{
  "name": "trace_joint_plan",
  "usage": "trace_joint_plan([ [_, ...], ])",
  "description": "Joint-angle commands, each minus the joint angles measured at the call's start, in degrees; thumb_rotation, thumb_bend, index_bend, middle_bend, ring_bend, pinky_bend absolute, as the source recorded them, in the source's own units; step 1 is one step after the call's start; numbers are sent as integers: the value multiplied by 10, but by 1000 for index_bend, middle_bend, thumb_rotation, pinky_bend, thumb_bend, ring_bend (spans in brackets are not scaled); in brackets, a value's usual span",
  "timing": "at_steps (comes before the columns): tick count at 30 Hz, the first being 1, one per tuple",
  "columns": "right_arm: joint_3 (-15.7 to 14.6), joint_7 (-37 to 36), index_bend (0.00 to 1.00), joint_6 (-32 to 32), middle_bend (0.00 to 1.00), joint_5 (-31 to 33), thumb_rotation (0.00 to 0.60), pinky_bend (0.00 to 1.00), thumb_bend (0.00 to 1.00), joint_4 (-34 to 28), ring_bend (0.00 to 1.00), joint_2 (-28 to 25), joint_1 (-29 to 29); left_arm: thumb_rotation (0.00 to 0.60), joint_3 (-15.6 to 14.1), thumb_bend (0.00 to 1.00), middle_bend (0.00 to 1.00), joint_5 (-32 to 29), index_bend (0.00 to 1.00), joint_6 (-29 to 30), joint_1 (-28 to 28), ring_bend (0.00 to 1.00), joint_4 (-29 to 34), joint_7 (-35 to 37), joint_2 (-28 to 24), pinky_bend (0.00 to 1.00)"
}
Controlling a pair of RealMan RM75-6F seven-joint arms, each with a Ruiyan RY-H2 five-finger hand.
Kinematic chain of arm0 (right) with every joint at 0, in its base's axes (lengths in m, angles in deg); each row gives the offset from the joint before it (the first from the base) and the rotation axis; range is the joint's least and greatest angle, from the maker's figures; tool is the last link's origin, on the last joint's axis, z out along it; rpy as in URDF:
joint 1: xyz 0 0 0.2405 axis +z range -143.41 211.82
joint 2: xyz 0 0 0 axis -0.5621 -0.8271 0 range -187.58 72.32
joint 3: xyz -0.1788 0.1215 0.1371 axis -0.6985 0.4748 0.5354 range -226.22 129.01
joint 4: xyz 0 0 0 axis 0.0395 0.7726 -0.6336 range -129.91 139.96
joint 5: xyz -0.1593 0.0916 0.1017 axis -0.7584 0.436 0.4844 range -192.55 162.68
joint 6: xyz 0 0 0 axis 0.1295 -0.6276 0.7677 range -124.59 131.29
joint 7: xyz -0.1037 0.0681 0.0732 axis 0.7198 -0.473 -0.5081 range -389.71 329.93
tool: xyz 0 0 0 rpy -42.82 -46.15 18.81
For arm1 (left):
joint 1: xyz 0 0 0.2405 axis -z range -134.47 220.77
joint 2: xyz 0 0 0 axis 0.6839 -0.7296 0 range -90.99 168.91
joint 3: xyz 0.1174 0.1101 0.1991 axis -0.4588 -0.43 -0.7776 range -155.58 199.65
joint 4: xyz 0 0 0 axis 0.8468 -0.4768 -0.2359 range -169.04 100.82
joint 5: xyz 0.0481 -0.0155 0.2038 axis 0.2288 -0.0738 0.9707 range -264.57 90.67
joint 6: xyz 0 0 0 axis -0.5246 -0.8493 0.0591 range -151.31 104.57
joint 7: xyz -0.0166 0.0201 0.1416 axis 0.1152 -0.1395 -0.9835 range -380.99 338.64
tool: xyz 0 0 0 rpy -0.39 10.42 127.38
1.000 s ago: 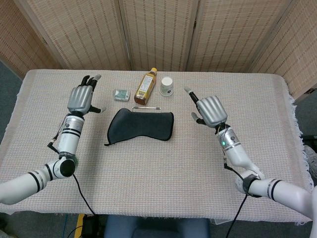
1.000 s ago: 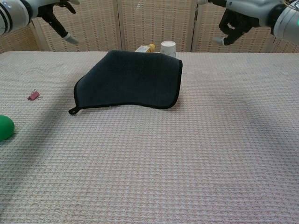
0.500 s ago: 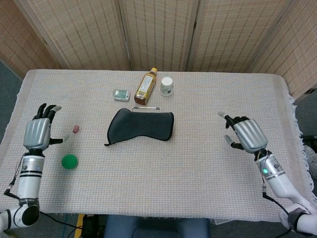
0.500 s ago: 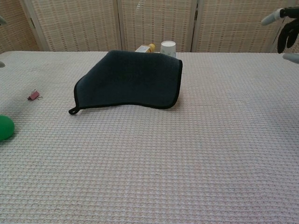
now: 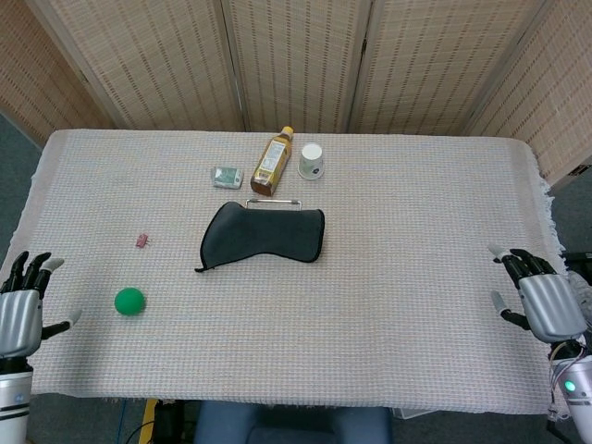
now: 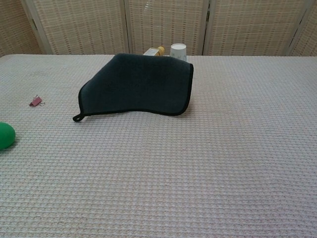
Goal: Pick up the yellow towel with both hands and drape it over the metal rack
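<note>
Towel (image 5: 264, 235) draped over rack (image 5: 274, 202), hands apart, empty

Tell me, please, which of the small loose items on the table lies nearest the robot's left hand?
The green ball: it sits just beside the left hand near the table's front edge, while the small pink clip lies farther back.

dark cloth towel (image 6: 141, 84): matt, soft
thin metal rack (image 5: 273, 201): shiny wire
woven table cover (image 6: 198, 173): rough, waffle-textured
green ball (image 5: 129, 301): smooth
amber bottle (image 5: 270, 163): glossy
</note>
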Motion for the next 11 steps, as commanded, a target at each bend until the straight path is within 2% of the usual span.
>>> trace_joint_plan([
  [1, -4, -16, 124, -25, 281, -6, 600, 239, 407, 12, 204, 3, -24, 600, -14, 169, 169, 17, 240, 18, -24, 33, -4, -14, 9, 324],
  [6, 5, -22, 124, -48, 280, -3, 600, 239, 350, 32, 203, 20, -48, 600, -12, 169, 169, 35, 240, 16, -37, 33, 2, -20, 11, 324],
  [11, 12, -18, 123, -50, 280, 1, 600, 239, 294, 40, 203, 28, -60, 600, 2, 171, 169, 42, 240, 3, -35, 34, 11, -34, 8, 324],
])
